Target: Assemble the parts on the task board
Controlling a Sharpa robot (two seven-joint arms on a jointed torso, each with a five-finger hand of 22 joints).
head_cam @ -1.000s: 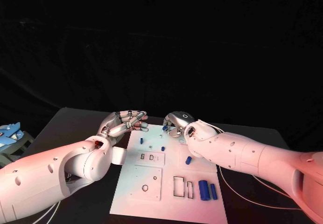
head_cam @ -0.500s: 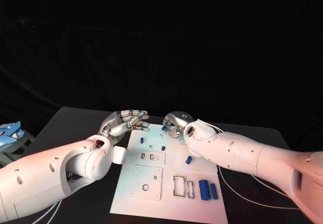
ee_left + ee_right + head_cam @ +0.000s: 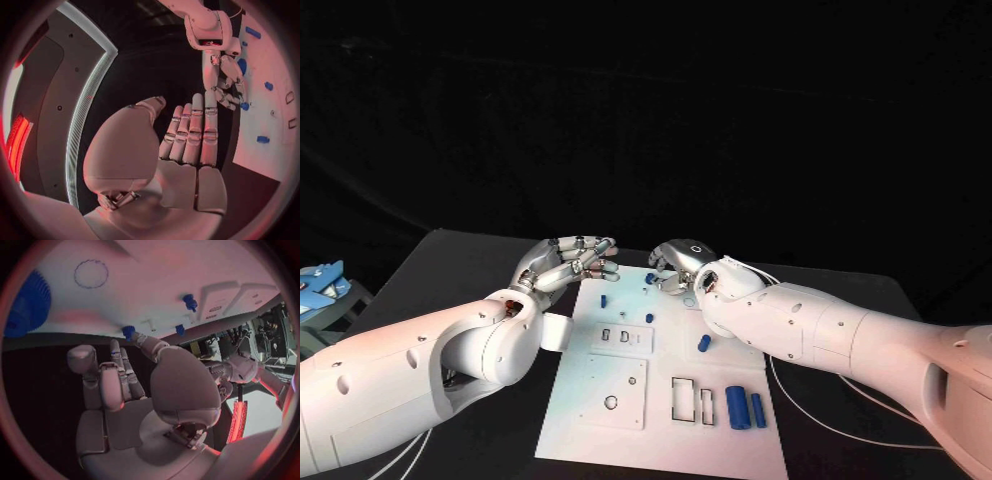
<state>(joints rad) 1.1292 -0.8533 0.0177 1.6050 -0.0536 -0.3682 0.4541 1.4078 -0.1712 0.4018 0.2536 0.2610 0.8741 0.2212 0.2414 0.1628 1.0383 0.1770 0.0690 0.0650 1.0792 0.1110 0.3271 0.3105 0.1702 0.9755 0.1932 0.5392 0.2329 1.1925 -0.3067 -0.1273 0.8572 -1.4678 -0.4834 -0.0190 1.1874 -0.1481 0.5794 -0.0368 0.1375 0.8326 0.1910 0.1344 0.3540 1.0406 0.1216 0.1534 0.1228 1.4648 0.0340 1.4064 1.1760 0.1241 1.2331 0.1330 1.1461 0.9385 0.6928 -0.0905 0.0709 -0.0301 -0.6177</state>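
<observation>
The white task board (image 3: 596,435) lies in the middle of the table. My right hand (image 3: 679,268) hovers over its far edge and has let go of a small blue part (image 3: 652,277); the same part (image 3: 128,331) sits at the thumb tip on the board. My left hand (image 3: 568,263) hangs beside the board's far left corner, fingers loosely bent and apart from the thumb, holding nothing. Small blue pegs (image 3: 604,300) (image 3: 649,318) (image 3: 704,343) rest on the board. Two larger blue parts (image 3: 737,407) lie near the right edge.
The board has two small slots (image 3: 620,337), a round hole (image 3: 610,402) and rectangular cutouts (image 3: 684,398). A blue-and-white object (image 3: 318,282) sits at the table's left edge. Thin cables (image 3: 808,425) trail over the table right of the board.
My right hand has sunk slightly toward the board's far edge and let go of the small blue part. The left hand has hardly moved.
</observation>
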